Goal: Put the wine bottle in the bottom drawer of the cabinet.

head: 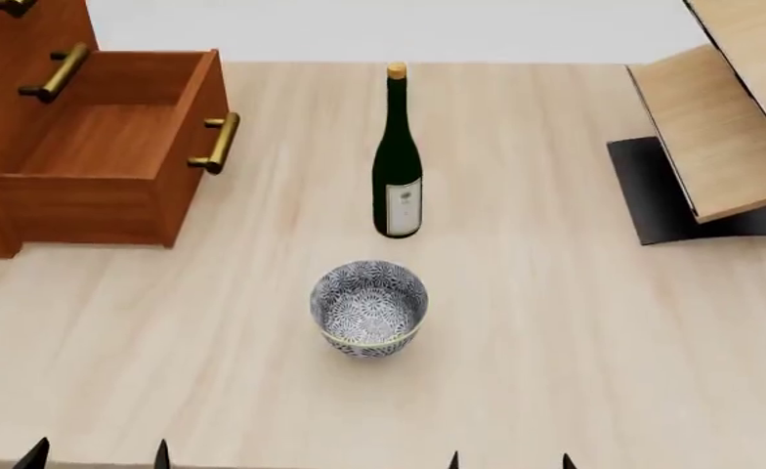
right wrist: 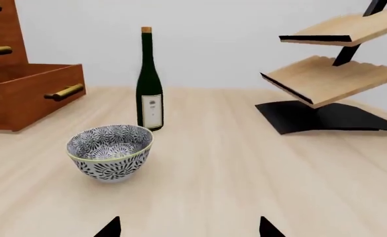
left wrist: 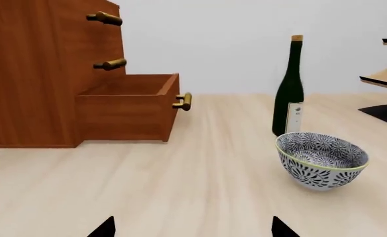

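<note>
A bowl [head: 368, 308] is sitting upright on the table [head: 578, 332], out in the open near the middle. It is patterned in dark blue and white inside and out, with a pale yellowish band running round its rim. The table is showing a light wood grain across its whole top. A rack [head: 729, 117] is standing at the far right, well apart from the bowl; its two light wood shelves [right wrist: 325, 79] are tilting upward over a flat black base [right wrist: 315, 118]. A plain pale wall [right wrist: 213, 44] is rising behind the table.
</note>
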Controlling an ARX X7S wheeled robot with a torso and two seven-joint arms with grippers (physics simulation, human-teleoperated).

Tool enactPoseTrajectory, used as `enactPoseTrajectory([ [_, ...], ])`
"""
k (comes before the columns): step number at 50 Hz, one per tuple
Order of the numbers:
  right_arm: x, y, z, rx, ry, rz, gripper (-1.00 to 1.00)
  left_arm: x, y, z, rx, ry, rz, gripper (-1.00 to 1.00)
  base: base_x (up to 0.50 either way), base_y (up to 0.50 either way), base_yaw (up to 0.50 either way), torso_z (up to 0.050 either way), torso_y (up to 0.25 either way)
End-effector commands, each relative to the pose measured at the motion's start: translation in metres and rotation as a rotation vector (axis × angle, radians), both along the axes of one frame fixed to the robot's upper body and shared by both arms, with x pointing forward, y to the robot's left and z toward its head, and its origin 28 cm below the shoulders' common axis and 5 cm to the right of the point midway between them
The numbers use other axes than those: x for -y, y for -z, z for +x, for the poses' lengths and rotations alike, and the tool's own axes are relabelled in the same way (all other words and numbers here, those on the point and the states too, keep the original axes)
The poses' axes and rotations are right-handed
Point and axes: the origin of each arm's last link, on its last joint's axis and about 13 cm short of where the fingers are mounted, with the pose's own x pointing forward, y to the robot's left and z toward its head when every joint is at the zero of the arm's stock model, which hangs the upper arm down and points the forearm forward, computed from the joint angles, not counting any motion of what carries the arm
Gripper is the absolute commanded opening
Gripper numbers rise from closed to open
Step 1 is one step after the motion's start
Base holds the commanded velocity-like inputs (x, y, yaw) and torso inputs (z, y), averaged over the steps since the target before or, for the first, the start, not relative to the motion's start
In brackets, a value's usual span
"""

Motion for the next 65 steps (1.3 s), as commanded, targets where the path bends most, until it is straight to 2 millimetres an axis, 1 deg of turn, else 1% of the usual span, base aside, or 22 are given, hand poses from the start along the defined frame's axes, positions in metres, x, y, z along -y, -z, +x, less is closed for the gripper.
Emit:
enactPoseTrajectory([
  [1, 0.000, 0.000, 0.000, 0.003, -0.002, -0.008, 1.00, 0.000, 0.000, 0.000, 0.003, -0.002, 0.003, 1.00, 0.00, 0.00, 0.00, 0.050, 0.000],
  [30, -0.001, -0.001, 0.000, 0.006, 0.005, -0.029, 1.00, 0.001, 0.000, -0.001, 0.021, -0.019, 0.016, 1.00, 0.00, 0.00, 0.00, 0.050, 0.000],
  [34, -0.001, -0.004, -0.002, 0.019, 0.002, -0.027, 1.00, 0.002, -0.002, -0.001, 0.034, -0.020, 0.020, 1.00, 0.00, 0.00, 0.00, 0.003, 0.000],
  [37, -0.001, -0.012, -0.005, 0.036, -0.001, -0.013, 1.00, 0.002, -0.004, 0.001, 0.017, -0.039, 0.040, 1.00, 0.00, 0.00, 0.00, 0.000, 0.000],
  [42, -0.002, -0.029, -0.008, 0.045, -0.008, -0.012, 1.00, 0.001, -0.022, -0.004, 0.006, -0.028, 0.014, 1.00, 0.00, 0.00, 0.00, 0.000, 0.000],
  [46, 0.000, -0.044, -0.012, 0.051, -0.018, -0.003, 1.00, -0.005, -0.046, -0.011, 0.009, -0.049, -0.021, 1.00, 0.00, 0.00, 0.00, 0.000, 0.000],
  [47, 0.000, -0.050, -0.014, 0.065, -0.013, 0.000, 1.00, -0.007, -0.050, -0.011, -0.012, -0.062, -0.018, 1.00, 0.00, 0.00, 0.00, 0.000, 0.000],
  [51, 0.003, -0.067, -0.020, 0.076, -0.005, -0.009, 1.00, -0.012, -0.066, -0.024, 0.020, -0.065, 0.004, 1.00, 0.00, 0.00, 0.00, 0.000, 0.000],
  [53, 0.005, -0.076, -0.024, 0.088, 0.004, -0.007, 1.00, -0.013, -0.073, -0.029, 0.006, -0.042, -0.006, 1.00, 0.00, 0.00, 0.00, 0.000, 0.000],
  [56, 0.006, -0.084, -0.028, 0.103, 0.009, -0.014, 1.00, -0.013, -0.081, -0.035, 0.020, -0.032, 0.012, 1.00, 0.00, 0.00, 0.00, 0.000, 0.000],
  [57, 0.006, -0.088, -0.030, 0.106, 0.007, -0.014, 1.00, -0.013, -0.086, -0.037, 0.025, -0.017, -0.009, 1.00, 0.00, 0.00, 0.00, 0.000, 0.000],
  [62, 0.006, -0.101, -0.036, 0.130, 0.001, -0.022, 1.00, -0.014, -0.105, -0.050, 0.050, 0.002, 0.014, 1.00, 0.00, 0.00, 0.00, 0.000, 0.000],
  [63, 0.005, -0.104, -0.038, 0.135, -0.004, -0.030, 1.00, -0.013, -0.109, -0.055, 0.067, 0.076, 0.002, 1.00, 0.00, 0.00, 0.00, 0.000, 0.000],
  [64, 0.004, -0.106, -0.040, 0.143, -0.006, -0.040, 1.00, -0.013, -0.111, -0.057, 0.060, 0.038, 0.018, 1.00, 0.00, 0.00, 0.00, 0.000, 0.000],
  [65, 0.004, -0.110, -0.043, 0.149, -0.009, -0.048, 1.00, -0.013, -0.116, -0.061, 0.069, 0.053, 0.017, 1.00, 0.00, 0.00, 0.00, 0.000, 0.000],
])
